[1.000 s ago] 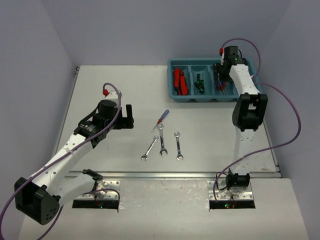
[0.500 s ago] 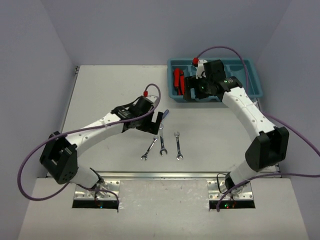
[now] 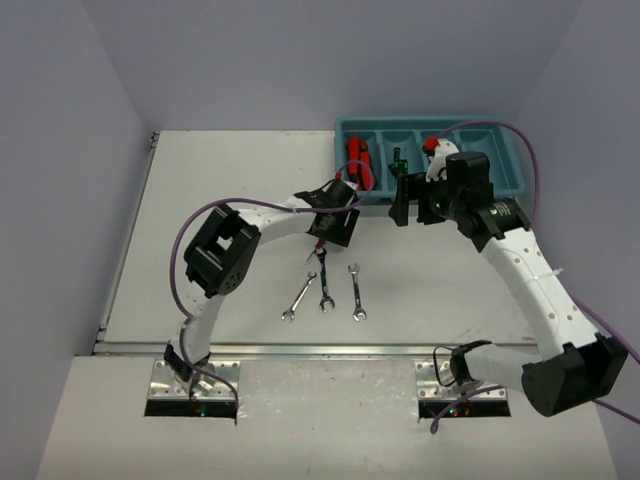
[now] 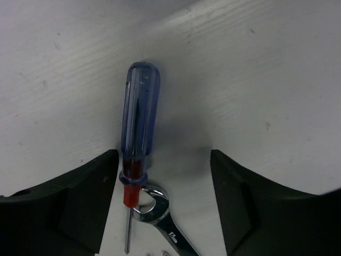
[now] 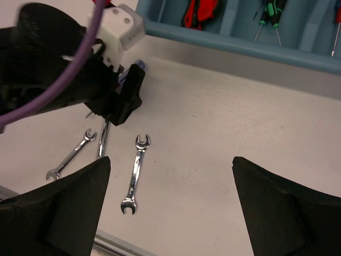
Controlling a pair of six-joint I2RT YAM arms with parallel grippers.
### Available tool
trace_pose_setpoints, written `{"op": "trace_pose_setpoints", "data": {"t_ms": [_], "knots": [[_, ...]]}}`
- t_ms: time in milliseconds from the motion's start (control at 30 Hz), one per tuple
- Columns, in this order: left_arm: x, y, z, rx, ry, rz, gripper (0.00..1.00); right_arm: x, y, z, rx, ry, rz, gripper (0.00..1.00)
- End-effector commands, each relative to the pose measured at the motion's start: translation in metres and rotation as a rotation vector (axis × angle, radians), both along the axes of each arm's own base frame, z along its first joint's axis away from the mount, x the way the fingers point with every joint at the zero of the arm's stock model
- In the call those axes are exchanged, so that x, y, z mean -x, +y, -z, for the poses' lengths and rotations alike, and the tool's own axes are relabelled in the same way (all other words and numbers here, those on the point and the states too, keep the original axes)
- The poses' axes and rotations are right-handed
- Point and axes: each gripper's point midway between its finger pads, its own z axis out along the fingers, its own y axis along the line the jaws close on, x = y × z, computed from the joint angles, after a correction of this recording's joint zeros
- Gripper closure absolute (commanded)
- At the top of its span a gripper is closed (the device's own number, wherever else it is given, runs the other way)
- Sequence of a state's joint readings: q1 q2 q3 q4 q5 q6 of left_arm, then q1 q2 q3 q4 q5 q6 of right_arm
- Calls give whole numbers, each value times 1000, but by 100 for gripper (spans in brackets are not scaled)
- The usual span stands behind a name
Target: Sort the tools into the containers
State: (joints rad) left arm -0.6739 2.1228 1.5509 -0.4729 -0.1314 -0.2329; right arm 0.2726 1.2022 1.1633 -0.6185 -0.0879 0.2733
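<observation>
Your left hand (image 4: 162, 178) sits fingers apart, straddling the blue-handled screwdriver (image 4: 139, 120) on the worktop (image 4: 256, 80); your right hand (image 5: 171, 165) hangs spread wide too, near the tray (image 5: 240, 41).

I'm looking at a lab test cell: plain white bench (image 3: 230, 190), bare lavender walls (image 3: 90, 110), arms bolted on.

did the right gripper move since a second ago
Yes. The right gripper left the teal tray, moving leftward and nearer, and is now just outside its front wall.
</observation>
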Motion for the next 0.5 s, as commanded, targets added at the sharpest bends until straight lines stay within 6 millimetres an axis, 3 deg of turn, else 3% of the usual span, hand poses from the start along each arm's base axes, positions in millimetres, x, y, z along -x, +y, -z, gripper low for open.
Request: {"op": "trace_pose_setpoints", "data": {"t_ms": [0, 133, 333, 467], "knots": [[-31, 2, -6, 12, -34, -24, 39, -3, 6, -17, -48, -74, -8, 5], [-35, 16, 7, -24, -20, -64, 44, -3, 15, -13, -79, -63, -45, 5], [-32, 28, 15, -34, 4, -86, 77, -3, 25, -12, -121, -70, -88, 3], [-36, 39, -2, -9, -22, -149, 90, 3, 39, -16, -198, -104, -146, 1]]}}
